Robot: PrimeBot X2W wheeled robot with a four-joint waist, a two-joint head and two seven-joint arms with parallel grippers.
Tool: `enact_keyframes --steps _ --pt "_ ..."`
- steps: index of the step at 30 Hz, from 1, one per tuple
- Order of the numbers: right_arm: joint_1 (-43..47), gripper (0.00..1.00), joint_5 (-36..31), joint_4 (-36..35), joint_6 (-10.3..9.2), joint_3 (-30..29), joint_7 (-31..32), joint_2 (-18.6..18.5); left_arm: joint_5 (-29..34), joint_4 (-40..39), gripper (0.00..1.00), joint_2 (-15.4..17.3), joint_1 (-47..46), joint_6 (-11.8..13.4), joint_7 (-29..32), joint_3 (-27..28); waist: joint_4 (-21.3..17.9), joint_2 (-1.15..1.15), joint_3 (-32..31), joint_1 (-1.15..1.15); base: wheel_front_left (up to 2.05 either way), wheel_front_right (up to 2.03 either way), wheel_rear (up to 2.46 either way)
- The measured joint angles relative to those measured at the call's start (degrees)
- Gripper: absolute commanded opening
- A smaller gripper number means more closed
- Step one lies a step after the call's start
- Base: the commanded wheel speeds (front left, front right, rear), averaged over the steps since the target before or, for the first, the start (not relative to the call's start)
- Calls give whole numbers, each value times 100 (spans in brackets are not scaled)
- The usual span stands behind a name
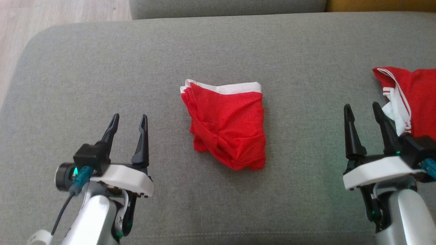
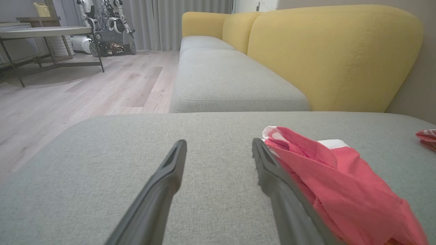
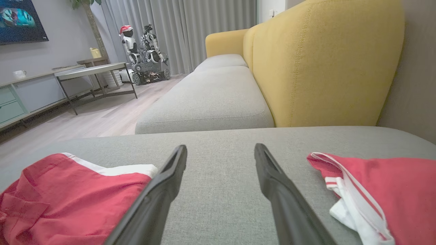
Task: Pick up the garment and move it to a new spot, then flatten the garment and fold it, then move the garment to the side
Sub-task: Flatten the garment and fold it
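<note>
**Folded garment at cushion centre; both sets of jaws released.**
Head view: the folded red fabric garment with a white band (image 1: 226, 126) lies at the centre of the grey woven seat cushion (image 1: 102, 68). The left gripper (image 1: 130, 117) is over the cushion's near left part and the right gripper (image 1: 361, 106) over its near right part, jaws spread and empty. A crumpled red-and-white garment (image 1: 419, 98) lies at the cushion's right edge. Left wrist view: jaws apart over bare cushion. Right wrist view: the same.

Two-arm pose, seen from the head. The pale left forearm (image 1: 90, 217) rises at lower left, the right forearm (image 1: 407, 211) at lower right. The left jaws and right jaws stand parted and empty, dark fingers (image 1: 142, 136) pointing forward.
</note>
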Motion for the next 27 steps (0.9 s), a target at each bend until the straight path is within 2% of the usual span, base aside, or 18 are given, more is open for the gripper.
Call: enact_keyframes --steps 11,20,21,24,27 --pt "215 100 -102 -389 0 -102 249 41 0 -210 100 59 39 93 124 -25 -30 0 -31 0 0 0 0" --pt "214 100 -119 -434 0 -100 300 79 0 -226 100 67 40 96 141 -45 5 0 -33 0 0 0 0" --pt "214 0 -116 -427 0 -90 322 80 0 -231 100 69 40 96 141 -46 12 0 -26 0 0 0 0" --pt "192 0 -103 -350 0 20 360 83 0 -233 100 75 38 94 141 -57 31 0 5 0 0 0 0" --pt "80 0 -37 -90 0 425 385 81 0 -234 100 76 34 93 141 -91 76 0 59 0 0 0 0"
